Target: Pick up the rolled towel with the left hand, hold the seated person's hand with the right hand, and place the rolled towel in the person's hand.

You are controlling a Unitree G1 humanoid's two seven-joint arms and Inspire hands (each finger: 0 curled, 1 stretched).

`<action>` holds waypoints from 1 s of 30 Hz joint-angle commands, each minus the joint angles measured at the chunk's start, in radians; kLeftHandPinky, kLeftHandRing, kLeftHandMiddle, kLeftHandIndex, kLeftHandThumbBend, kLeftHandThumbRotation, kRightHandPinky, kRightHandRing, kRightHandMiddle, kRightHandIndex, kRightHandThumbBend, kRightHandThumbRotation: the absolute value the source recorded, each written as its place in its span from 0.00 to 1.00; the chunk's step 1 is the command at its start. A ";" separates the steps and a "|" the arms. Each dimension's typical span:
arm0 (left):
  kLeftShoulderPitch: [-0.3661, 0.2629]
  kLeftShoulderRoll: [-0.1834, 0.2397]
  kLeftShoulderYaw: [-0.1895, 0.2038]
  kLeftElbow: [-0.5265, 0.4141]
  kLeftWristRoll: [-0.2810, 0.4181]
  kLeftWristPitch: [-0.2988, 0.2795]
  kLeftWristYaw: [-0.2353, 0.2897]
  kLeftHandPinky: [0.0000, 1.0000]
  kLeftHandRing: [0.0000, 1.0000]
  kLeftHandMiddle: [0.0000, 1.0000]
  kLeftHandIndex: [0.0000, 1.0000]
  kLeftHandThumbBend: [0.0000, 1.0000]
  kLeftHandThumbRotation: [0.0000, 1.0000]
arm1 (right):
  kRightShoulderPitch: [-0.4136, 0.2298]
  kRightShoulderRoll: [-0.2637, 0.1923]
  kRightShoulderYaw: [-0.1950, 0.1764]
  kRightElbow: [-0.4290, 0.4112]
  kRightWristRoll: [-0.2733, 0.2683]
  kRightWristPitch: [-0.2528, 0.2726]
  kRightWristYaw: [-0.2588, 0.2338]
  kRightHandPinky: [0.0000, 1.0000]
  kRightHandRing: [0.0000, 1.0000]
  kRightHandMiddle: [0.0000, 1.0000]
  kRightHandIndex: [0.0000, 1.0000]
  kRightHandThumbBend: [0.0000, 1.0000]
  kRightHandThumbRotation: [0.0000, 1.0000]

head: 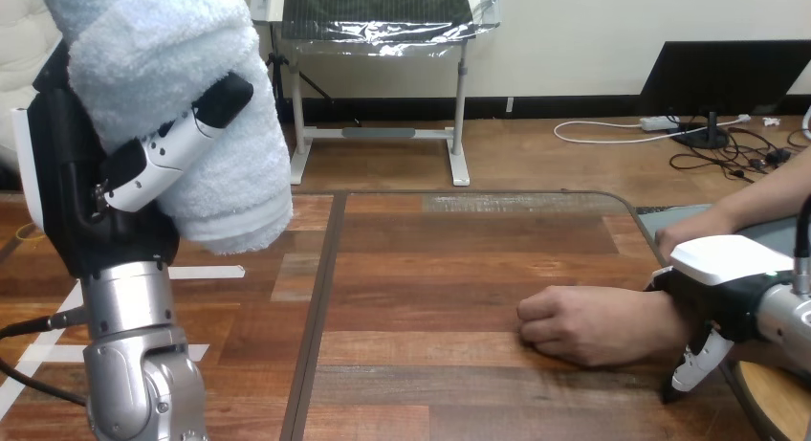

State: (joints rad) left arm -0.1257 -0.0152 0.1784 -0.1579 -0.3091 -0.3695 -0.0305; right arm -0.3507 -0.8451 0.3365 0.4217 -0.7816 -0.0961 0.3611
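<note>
Curling round rolled towel [167,58], left hand [67,197] fingers [163,149]

Left hand [72,178] raised, fingers wrapped round pale blue rolled terry towel [182,68]. Right hand [719,274] clasps person's wrist [658,319] (person's closed hand [574,324] resting on brown wooden table [430,269]).

Left arm upright, its left hand [115,178] raised high (thumb curled round the rolled towel [182,77]); right hand [727,269] clasps the person's wrist [652,321] from above.
</note>
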 commanded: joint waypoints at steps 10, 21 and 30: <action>-0.052 0.006 -0.001 -0.033 -0.013 -0.008 -0.019 0.20 0.26 0.33 0.37 0.50 0.00 | 0.000 -0.045 -0.040 0.007 0.015 0.012 -0.027 0.55 0.75 0.80 0.79 1.00 0.27; -0.051 0.005 -0.001 -0.036 -0.004 -0.004 -0.013 0.21 0.26 0.33 0.37 0.50 0.00 | 0.005 -0.043 -0.043 0.007 0.022 0.018 -0.024 0.55 0.75 0.79 0.79 1.00 0.26; -0.049 0.002 -0.003 -0.039 -0.007 -0.001 -0.013 0.21 0.26 0.33 0.38 0.49 0.00 | 0.004 -0.040 -0.038 0.014 0.021 0.015 -0.033 0.54 0.75 0.79 0.79 1.00 0.26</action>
State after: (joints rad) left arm -0.1258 -0.0151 0.1784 -0.1579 -0.3114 -0.3693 -0.0402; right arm -0.3407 -0.8592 0.3365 0.4228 -0.7735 -0.0950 0.3497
